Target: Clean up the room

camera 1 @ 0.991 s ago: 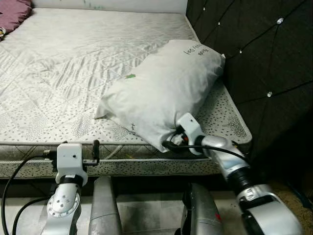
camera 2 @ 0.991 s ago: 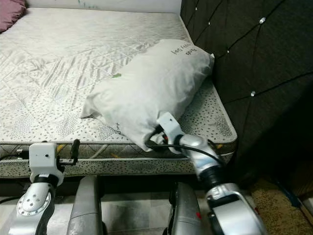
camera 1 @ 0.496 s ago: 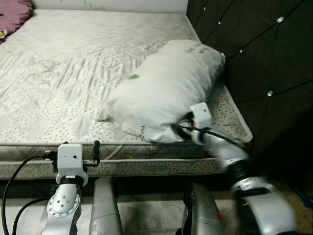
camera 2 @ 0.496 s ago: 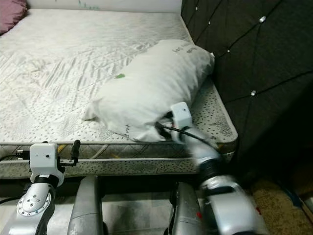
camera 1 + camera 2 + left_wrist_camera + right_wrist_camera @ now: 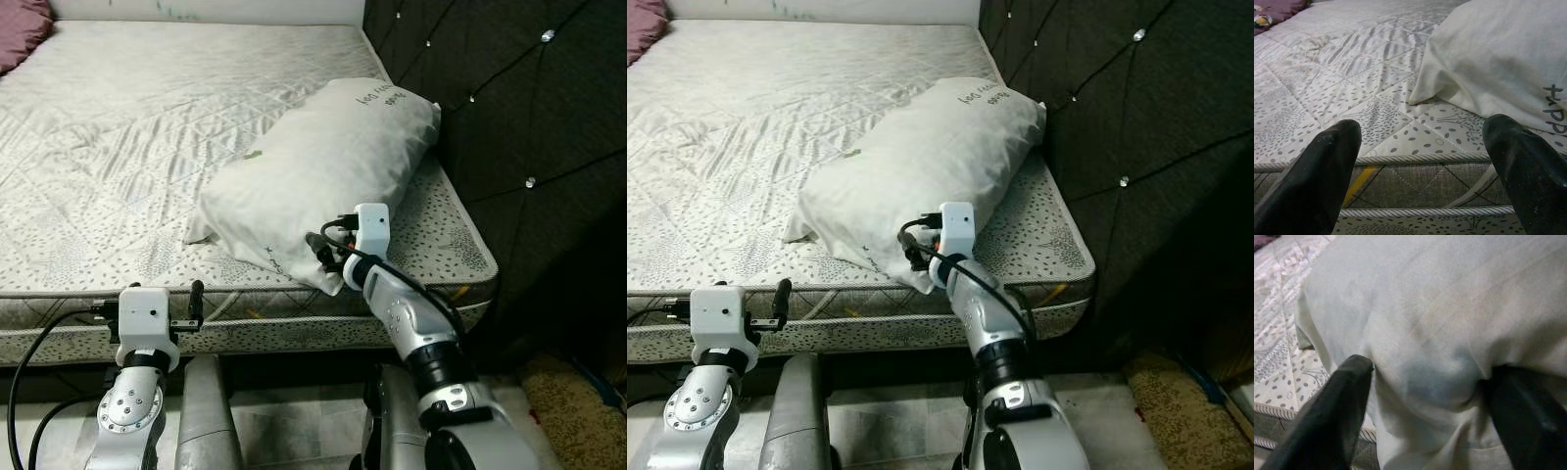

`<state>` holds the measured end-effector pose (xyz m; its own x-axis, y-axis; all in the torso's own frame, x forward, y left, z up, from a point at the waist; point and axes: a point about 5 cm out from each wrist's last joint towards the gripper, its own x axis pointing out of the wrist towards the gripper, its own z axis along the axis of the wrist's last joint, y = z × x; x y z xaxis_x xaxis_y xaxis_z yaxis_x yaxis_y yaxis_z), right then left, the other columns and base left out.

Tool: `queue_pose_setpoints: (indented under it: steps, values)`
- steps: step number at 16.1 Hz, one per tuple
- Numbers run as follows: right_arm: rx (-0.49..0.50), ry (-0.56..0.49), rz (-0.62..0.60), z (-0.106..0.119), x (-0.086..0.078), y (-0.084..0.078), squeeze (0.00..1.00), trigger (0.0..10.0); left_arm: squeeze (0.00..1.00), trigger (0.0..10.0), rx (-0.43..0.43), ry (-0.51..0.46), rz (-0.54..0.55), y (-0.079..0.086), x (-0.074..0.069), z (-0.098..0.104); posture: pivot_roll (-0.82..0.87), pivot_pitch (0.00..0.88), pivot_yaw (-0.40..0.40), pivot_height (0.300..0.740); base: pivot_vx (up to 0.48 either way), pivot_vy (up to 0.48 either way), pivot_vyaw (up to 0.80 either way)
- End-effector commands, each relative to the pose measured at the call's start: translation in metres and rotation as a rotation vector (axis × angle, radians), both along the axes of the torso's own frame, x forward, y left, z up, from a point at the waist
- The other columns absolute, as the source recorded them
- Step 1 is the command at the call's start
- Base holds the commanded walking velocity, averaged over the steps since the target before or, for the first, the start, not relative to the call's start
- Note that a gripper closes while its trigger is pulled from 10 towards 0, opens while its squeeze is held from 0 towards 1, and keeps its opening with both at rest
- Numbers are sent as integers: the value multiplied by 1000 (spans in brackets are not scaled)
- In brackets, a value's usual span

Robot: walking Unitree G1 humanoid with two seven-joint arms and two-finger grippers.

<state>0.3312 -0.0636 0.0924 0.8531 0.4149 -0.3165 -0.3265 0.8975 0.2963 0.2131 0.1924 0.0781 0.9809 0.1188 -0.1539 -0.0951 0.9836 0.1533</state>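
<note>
A white pillow (image 5: 323, 166) lies slantwise on the bare quilted mattress (image 5: 118, 127), its far end against the dark tufted headboard (image 5: 529, 117). My right gripper (image 5: 319, 251) is pressed into the pillow's near corner at the mattress edge. In the right wrist view its fingers (image 5: 1347, 396) stand wide apart, open, with a bulge of pillow fabric (image 5: 1430, 333) between them. My left gripper (image 5: 188, 305) hovers low before the mattress's front edge, left of the pillow. It is open with nothing between its fingertips (image 5: 1327, 166).
A purple cushion (image 5: 20, 34) lies at the mattress's far left corner. The headboard forms a wall along the right. Below the bed edge are tiled floor (image 5: 284, 421) and a brownish rug (image 5: 578, 392) at the right.
My right wrist has swung left, from under the pillow's near corner to against its front. The pillow's near end shifted slightly. The camera moved a little. The left arm is unmoved.
</note>
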Motion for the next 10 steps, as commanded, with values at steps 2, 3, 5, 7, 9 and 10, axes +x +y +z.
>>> queue_pose_setpoints:
  steps: [2, 3, 5, 7, 9, 10]
  values:
    - [-4, -29, 0, 9, 0, 4, 0, 0, 0, 10000, 0, -3, -5, -1, 1, 1, 129, 0, -55, 529, 0, 0, 0]
    - [-9, -28, -5, 8, 0, 3, 0, 0, 0, 10000, 0, -4, -5, -1, 1, 2, 129, 0, -55, 529, 0, 0, 0]
    - [-40, -63, 136, 11, -6, 11, 0, 941, 0, 10000, 0, -5, -6, -1, 2, 2, 130, 0, -55, 529, 0, 0, 0]
    - [-19, -39, 332, 6, -23, -4, 702, 10000, 0, 10000, 0, -4, -3, -1, 1, 1, 131, 0, -57, 529, 0, 0, 0]
    - [-71, -41, 317, 0, -26, -30, 1000, 10000, 0, 10000, 1, -1, 1, 1, 0, 1, 123, 0, -59, 529, 0, 0, 0]
    - [-92, -49, 284, -1, -26, -43, 1000, 10000, 0, 10000, 1, 0, 2, 1, 0, 1, 122, 0, -58, 529, 0, 0, 0]
